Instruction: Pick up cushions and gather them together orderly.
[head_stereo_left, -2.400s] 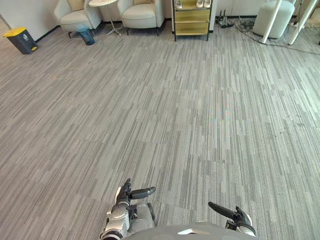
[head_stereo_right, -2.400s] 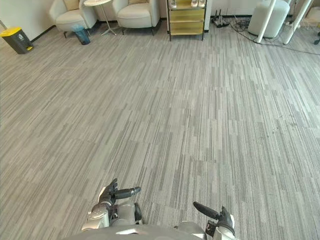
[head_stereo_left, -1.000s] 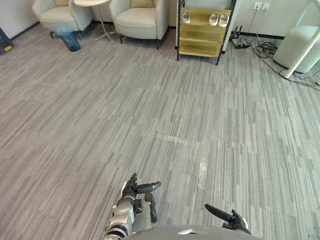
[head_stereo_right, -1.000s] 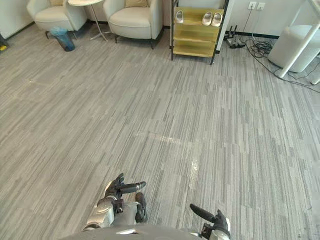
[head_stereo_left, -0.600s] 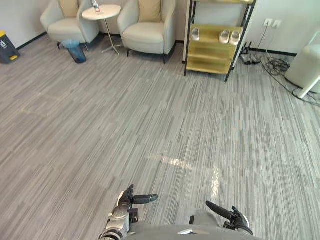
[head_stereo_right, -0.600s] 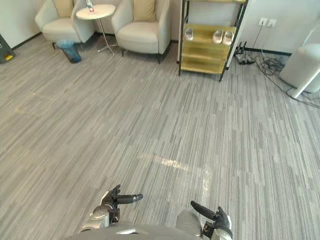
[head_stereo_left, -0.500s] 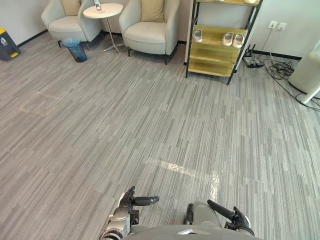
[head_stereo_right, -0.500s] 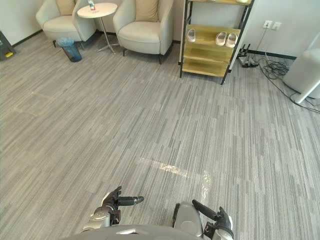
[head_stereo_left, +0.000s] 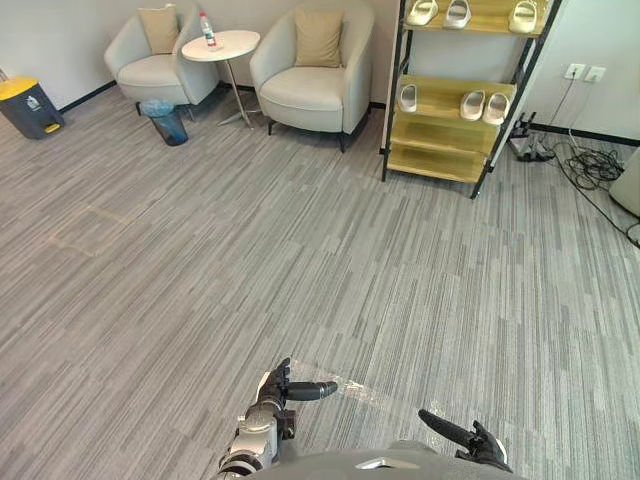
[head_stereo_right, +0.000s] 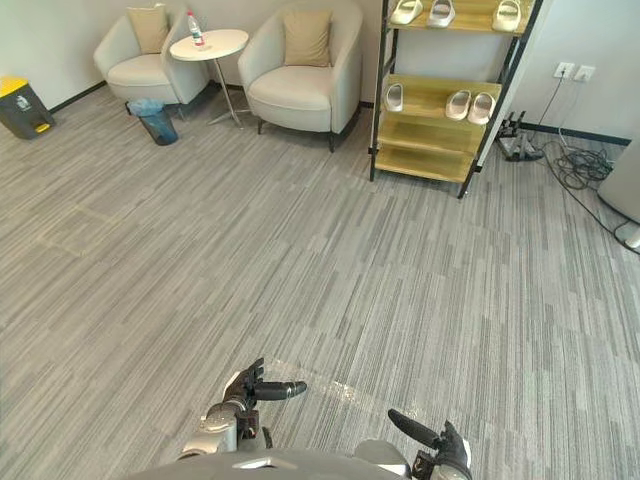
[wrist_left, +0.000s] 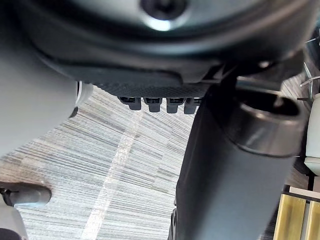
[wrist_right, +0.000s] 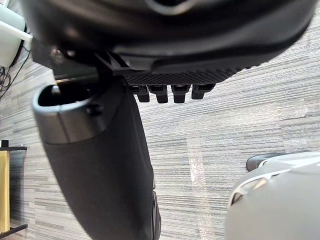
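Both low and empty: left hand (head_stereo_left: 272, 392) and right hand (head_stereo_left: 474, 443), each with the thumb stretched inward toward the other, nothing between thumb and palm in either wrist view; whether the fingers are curled or straight, not possible to tell from the short stubs on show. Carried so, probably, for crossing open floor rather than for grasping, since nothing lies within reach. Far ahead of both hands, against the back wall: two cushions. Left cushion (head_stereo_left: 158, 28) propped upright against the backrest of the left armchair (head_stereo_left: 155, 70), well ahead and off to the left hand's side; right cushion (head_stereo_left: 318, 38) propped the same way in the right armchair (head_stereo_left: 315, 88), almost straight ahead of the left hand. One to a seat, leaning as back supports do, and parted by the round side table (head_stereo_left: 221, 44), so apart and not gathered in one spot as they now lie. Counted: two cushions, two armchairs, one table with one bottle (head_stereo_left: 207, 27) on it, one blue waste basket (head_stereo_left: 165, 120) beside the table's foot, one yellow-lidded bin (head_stereo_left: 25, 104) farther left still. Ahead of the right hand, a wooden shelf rack (head_stereo_left: 448, 135) with slippers (head_stereo_left: 474, 104) laid out, three in sight on the top board and three on the middle one.
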